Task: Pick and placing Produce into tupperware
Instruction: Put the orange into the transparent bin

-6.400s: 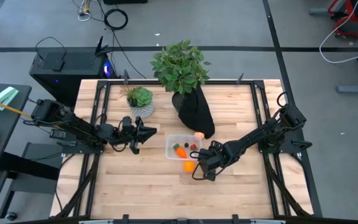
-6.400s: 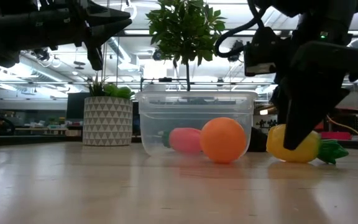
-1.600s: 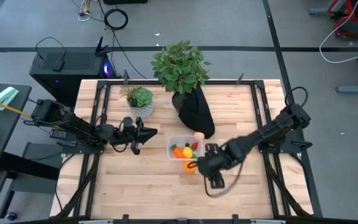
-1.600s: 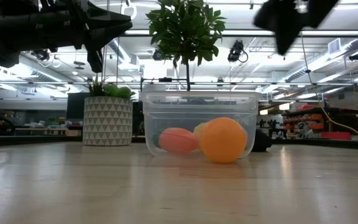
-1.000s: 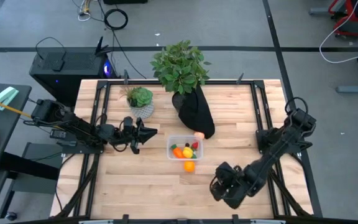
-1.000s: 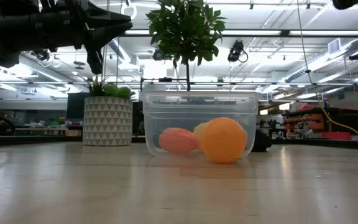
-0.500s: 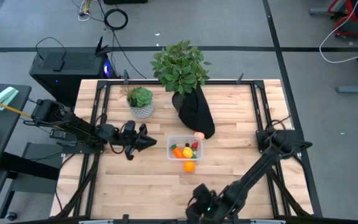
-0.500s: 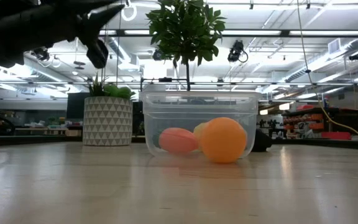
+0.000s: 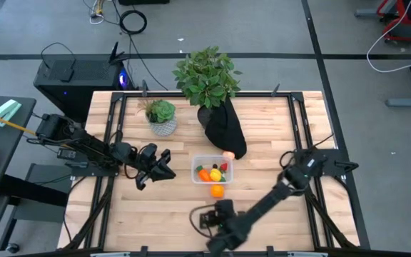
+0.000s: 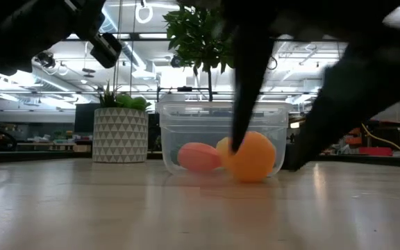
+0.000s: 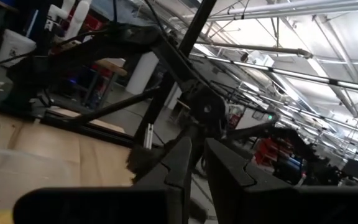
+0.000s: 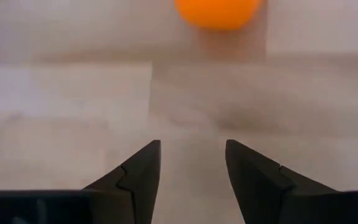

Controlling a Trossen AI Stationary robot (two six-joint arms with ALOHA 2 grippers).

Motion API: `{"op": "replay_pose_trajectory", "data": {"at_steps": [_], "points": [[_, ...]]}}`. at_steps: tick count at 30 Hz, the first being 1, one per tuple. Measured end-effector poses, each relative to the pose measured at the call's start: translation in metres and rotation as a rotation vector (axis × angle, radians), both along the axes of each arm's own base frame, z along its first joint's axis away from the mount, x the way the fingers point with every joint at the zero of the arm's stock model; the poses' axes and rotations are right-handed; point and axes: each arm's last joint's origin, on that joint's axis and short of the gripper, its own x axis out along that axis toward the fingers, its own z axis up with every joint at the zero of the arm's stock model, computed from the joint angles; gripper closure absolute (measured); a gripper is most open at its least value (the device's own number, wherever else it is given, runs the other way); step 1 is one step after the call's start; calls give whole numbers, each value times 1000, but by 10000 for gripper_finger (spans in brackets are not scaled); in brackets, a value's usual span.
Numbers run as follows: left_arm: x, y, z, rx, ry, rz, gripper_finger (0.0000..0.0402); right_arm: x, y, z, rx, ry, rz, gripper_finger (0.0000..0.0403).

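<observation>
Hovering low over the near table edge, the right gripper [image 9: 204,218] is carrying nothing, its fingers [image 12: 140,174] standing parted over bare wood and aimed at the orange [image 12: 217,12], probably lining up that pick. The orange [image 9: 217,190] is sitting on the table just outside the tupperware [image 9: 196,163], touching its near wall. Inside are lying the carrot [image 9: 207,174], a yellow piece [image 9: 215,175] and a strawberry [image 9: 224,168]; a peach-coloured ball [image 9: 228,155] is waiting just behind. The left gripper [image 9: 167,173], fingers nearly closed and empty, is hanging left of the container. The wooden table [image 9: 155,214] is also holding a patterned pot [image 9: 163,126] and a larger plant [image 9: 207,75]; grey floor and cables are lying beyond.
</observation>
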Motion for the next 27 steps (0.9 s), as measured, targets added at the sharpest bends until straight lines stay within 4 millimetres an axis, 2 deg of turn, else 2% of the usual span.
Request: {"op": "replay_pose_trajectory", "data": {"at_steps": [4,7,18,27], "points": [[0,0,0,-22,7,-27,349,13,-23,-8,-57,94,-37,216],[-1,-1,0,-31,13,-57,349,14,-30,-4,-89,115,-28,216],[0,3,0,-24,18,-53,349,14,-25,-1,-85,127,72,212],[1,6,-1,-18,26,-52,349,20,-23,-1,-108,77,137,172]]}}
